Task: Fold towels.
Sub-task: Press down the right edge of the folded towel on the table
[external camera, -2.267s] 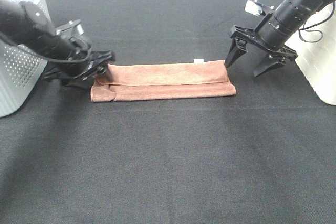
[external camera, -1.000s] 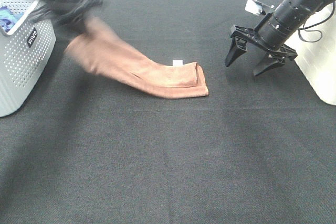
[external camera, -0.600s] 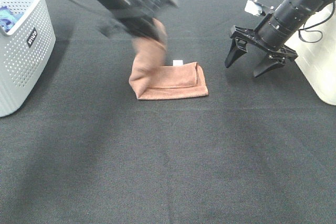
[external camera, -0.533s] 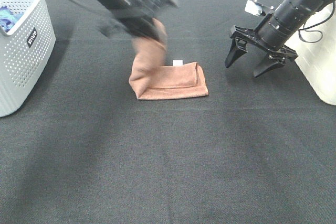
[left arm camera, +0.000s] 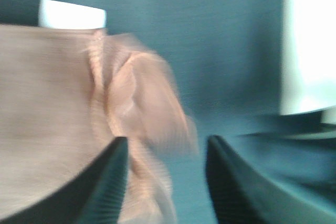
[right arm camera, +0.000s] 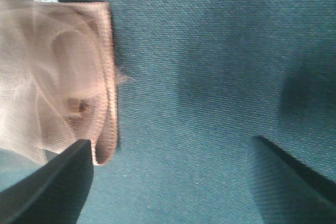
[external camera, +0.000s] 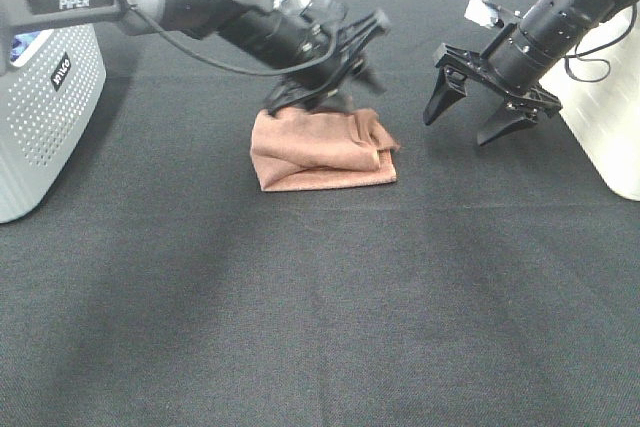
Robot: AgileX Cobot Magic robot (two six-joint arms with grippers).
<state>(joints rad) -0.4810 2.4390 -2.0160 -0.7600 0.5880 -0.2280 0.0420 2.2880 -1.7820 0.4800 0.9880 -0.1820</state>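
Observation:
The reddish-brown towel [external camera: 320,152] lies folded into a short, thick rectangle on the black tabletop, its upper layer rumpled at the right end. My left gripper [external camera: 352,72] reaches across and hovers just above the towel's far right edge. In the left wrist view its fingers [left arm camera: 105,182] stand apart over the loose, blurred cloth end [left arm camera: 142,103], gripping nothing. The white tag [left arm camera: 72,14] shows at the hem. My right gripper [external camera: 475,112] hangs open a little right of the towel; its wrist view shows the towel's end [right arm camera: 63,77] beside one finger.
A white perforated basket [external camera: 40,117] with a blue cloth [external camera: 25,42] inside stands at the left edge. A white container [external camera: 610,117] stands at the right, behind the right arm. Bare black tabletop [external camera: 320,297] fills the front.
My left gripper swung the towel's left end over to the right and let it go, so the towel is now half as long. The right gripper barely moved.

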